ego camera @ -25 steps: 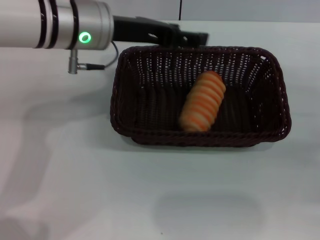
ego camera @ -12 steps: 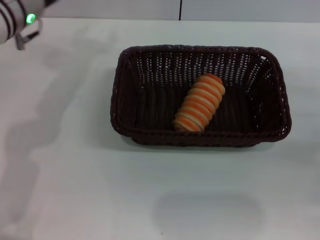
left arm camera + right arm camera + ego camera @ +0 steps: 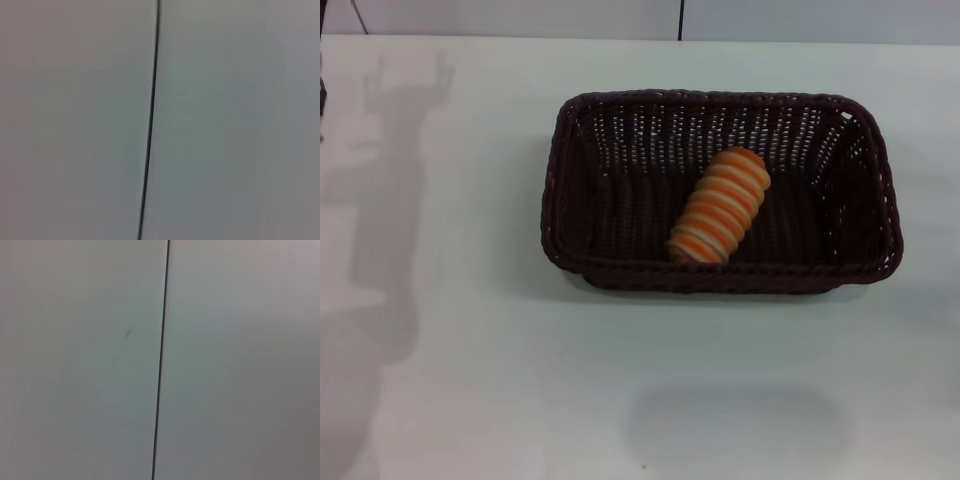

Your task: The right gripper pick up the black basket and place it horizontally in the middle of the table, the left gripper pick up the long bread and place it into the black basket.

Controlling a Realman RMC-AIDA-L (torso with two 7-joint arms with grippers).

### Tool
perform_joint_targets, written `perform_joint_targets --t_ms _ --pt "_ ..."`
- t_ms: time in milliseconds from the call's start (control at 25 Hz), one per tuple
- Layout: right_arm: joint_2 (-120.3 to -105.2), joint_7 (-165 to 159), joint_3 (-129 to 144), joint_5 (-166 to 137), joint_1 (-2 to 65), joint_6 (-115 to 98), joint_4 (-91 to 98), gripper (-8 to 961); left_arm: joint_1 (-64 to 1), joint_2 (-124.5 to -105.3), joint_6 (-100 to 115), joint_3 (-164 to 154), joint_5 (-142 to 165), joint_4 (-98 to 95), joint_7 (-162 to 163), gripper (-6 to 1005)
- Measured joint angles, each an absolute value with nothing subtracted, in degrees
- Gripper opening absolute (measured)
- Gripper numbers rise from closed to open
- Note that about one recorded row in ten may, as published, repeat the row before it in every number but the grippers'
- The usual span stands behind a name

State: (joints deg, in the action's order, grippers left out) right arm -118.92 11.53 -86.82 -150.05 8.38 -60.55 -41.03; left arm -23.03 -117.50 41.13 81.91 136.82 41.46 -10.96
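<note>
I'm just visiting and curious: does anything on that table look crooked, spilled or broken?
Nothing looks spilled or broken. The long bread lies slantwise inside the black basket, which sits level on the table.

A pale wall (image 3: pixel 520 15) (thin dark seam (image 3: pixel 680 18)) behind.

No text, label, brand, number or sign could be read on the black basket (image 3: pixel 720 190), the long bread (image 3: pixel 721 205) or the table (image 3: pixel 620 380).
</note>
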Motion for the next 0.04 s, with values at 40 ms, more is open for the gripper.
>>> perform_joint_targets --t_ms 40 --pt "-118.92 11.5 -86.8 -150.0 8.4 -60.5 -41.0 371 -23.5 -117.45 43.9 81.9 140.7 38.3 -4.0 859"
